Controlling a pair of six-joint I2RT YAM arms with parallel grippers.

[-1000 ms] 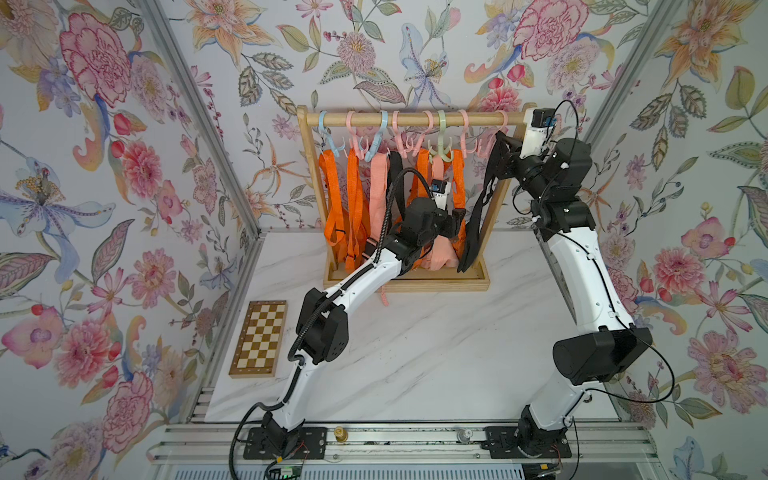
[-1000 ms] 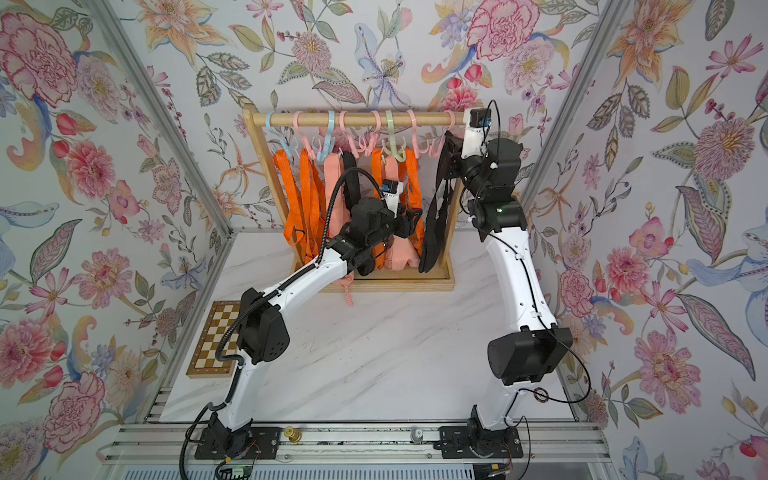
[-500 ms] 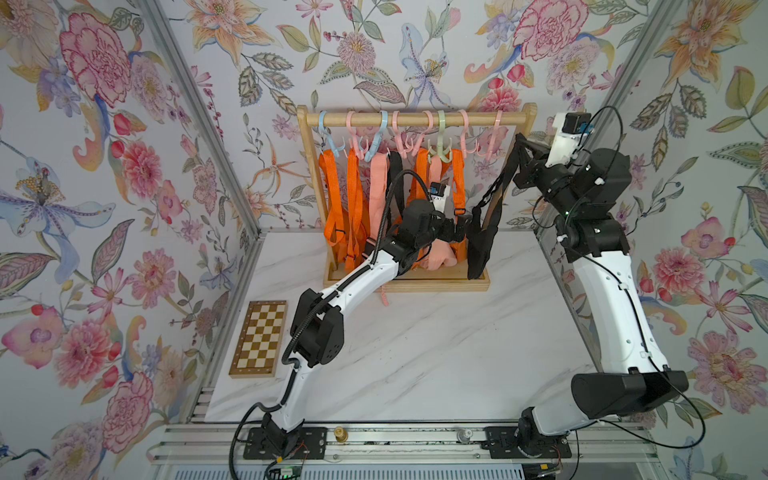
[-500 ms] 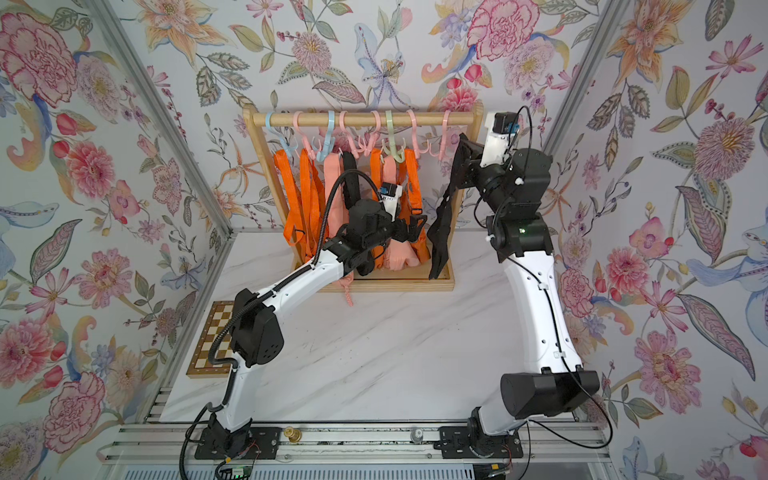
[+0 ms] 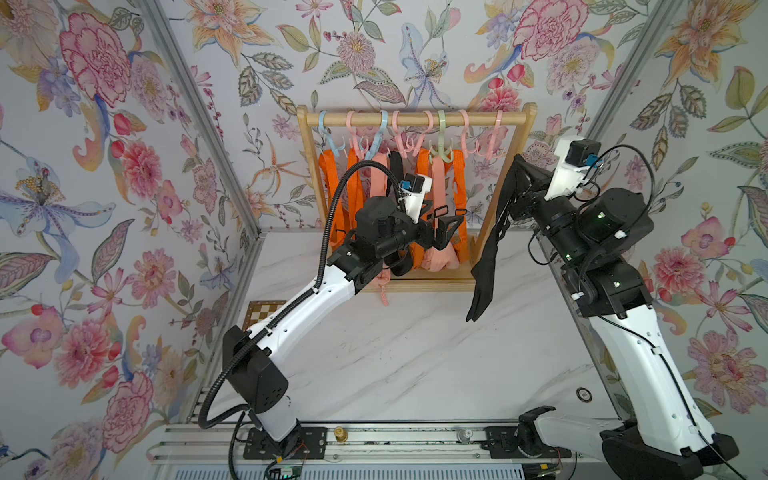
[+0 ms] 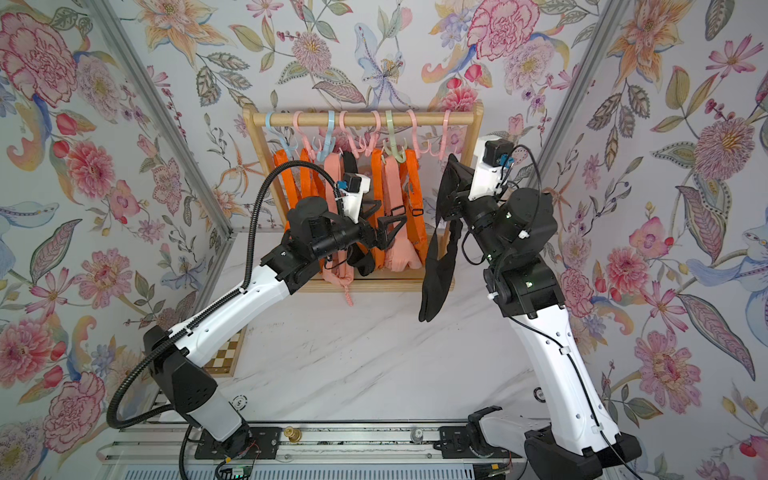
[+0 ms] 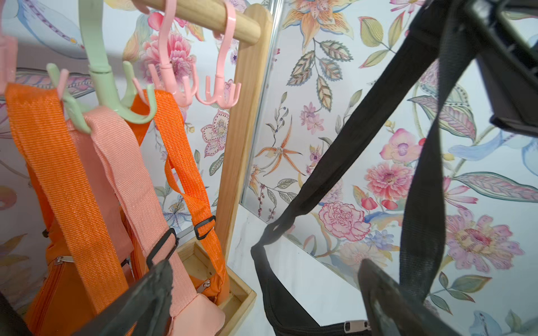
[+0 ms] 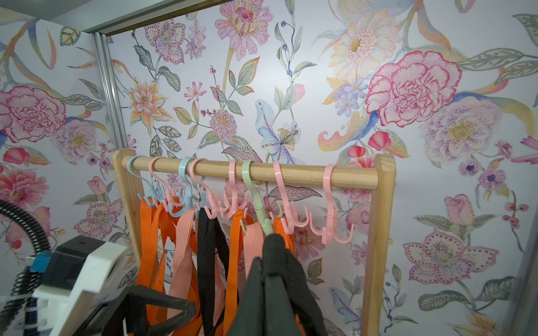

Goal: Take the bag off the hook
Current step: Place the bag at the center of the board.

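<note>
Looking at the black bag (image 5: 484,270) rn: slim flat pouch, matte black fabric w/ a long black webbing strap doubled over, and a silver zip pull (image 7: 353,324) at its lower edge in the left wrist view. It's off the hooks, hanging in the air just right of the wooden rack (image 5: 478,120), w/ its bottom end dangling in front of the rack's right base corner.

The right gripper (image 5: 520,180) is clamped on the strap's top fold, beside the rack's right post and below the two bare pink hooks (image 5: 494,149). The left gripper (image 5: 451,222) has its jaws spread wide w/ nothing in them, in front of the rack's middle by the orange and peach bags (image 5: 436,253).

We see a tiny round disc (image 5: 584,394) well in front of the rack, but the marking is too small for us to read.
</note>
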